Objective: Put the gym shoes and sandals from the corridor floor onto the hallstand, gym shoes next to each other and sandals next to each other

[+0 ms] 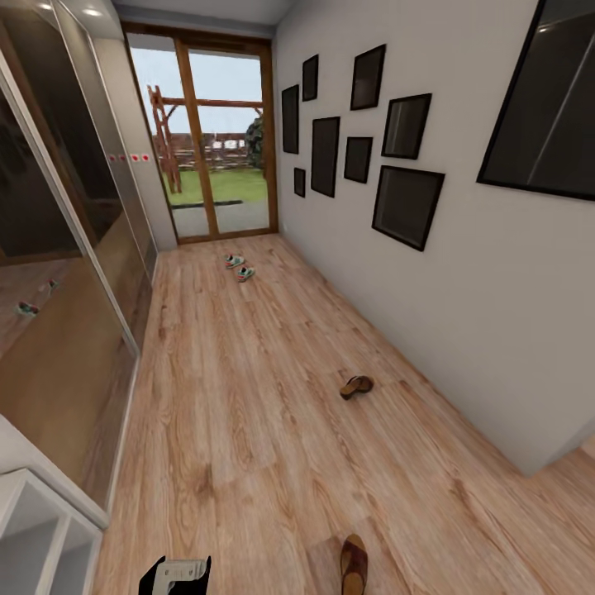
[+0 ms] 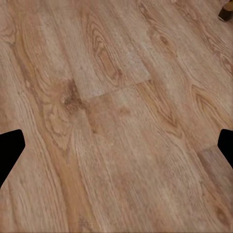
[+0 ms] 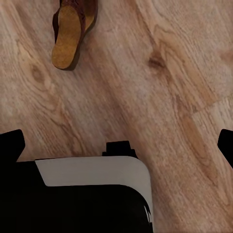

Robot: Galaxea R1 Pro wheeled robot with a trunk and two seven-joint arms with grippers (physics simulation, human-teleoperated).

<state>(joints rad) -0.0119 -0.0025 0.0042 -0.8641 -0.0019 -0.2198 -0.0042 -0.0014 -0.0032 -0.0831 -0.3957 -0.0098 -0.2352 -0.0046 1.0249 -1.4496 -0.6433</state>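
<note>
Robot at corridor start, nothing picked yet; judging by layout this is approach/setup step. All four shoes on corridor floor (image 1: 248, 397). Gym shoes (image 1: 240, 267) side by side at far end nr glass door (image 1: 219, 140). One sandal (image 1: 356, 386) mid-corridor, nr right wall (image 1: 430, 314); other sandal (image 1: 354, 564) just in front of robot, also in right wrist view (image 3: 72, 30), tan insole up. White shelf unit corner (image 1: 37, 521) at left, prob hallstand but can't confirm, upper shelves not visible.

Left gripper (image 2: 116, 145): fingers wide apart, holding nothing, bare planks under it. Right gripper (image 3: 116, 141): fingers also wide, nothing held, robot's own base (image 3: 92, 194) below it.

Next, likely: close sandal first. Needs right arm lowered over it, jaws aligned across the strap, then close.
</note>
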